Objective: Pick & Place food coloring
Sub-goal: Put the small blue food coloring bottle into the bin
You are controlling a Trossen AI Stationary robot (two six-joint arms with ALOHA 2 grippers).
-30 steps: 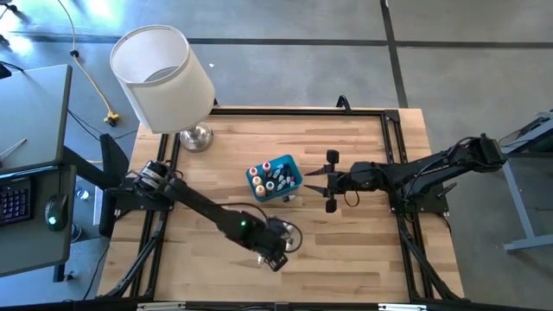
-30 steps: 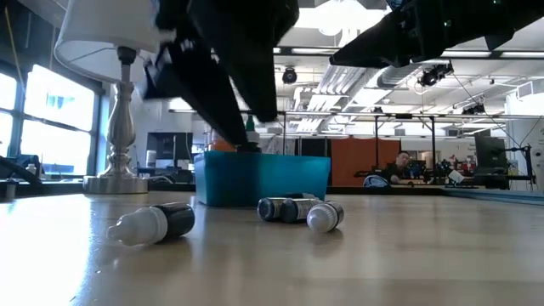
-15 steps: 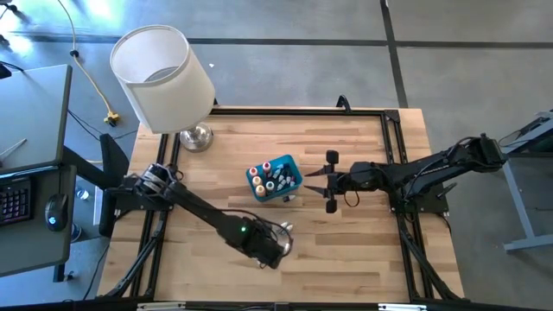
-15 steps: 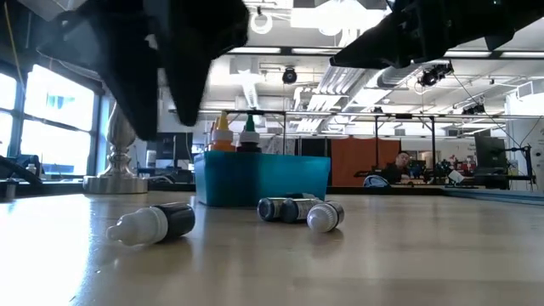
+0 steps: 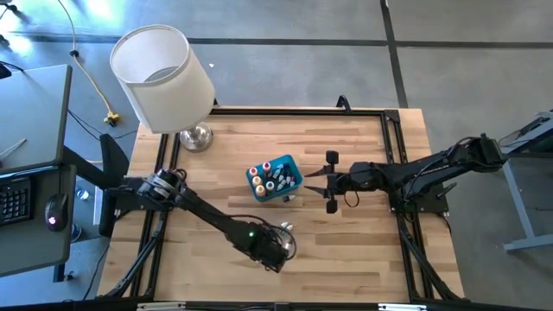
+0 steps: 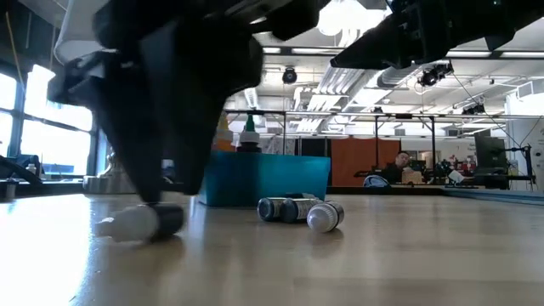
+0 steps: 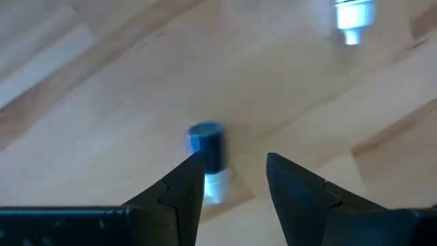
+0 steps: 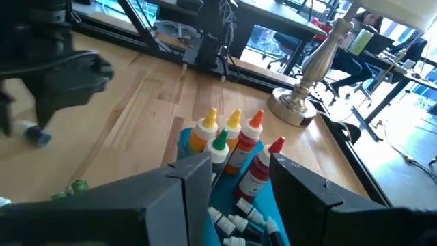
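A dark food coloring bottle (image 6: 140, 223) with a white cap lies on its side on the table near the near edge, also shown in the left wrist view (image 7: 208, 147). My left gripper (image 7: 232, 171) is open and low over it, with the bottle just inside one finger. Several more bottles (image 8: 235, 137) stand upright in the teal bin (image 5: 289, 164). Two or three others (image 6: 302, 210) lie on the table beside the bin. My right gripper (image 5: 308, 183) hovers open just right of the bin. My left gripper comes from above, its fingers pointing down. One fingertip (image 7: 188, 181) meets the bottle at its dark body. The other finger stands apart from it. The bottle lies flat on the table.
A lamp with a white shade (image 5: 164, 78) stands at the table's far left corner. A black frame (image 5: 389, 138) runs around the tabletop. Another white-capped bottle (image 7: 353, 17) lies farther off on the wood. A small green piece (image 8: 75, 186) lies on the table.
My left gripper has come down over the dark bottle. The bottle has slid slightly toward the table's left.
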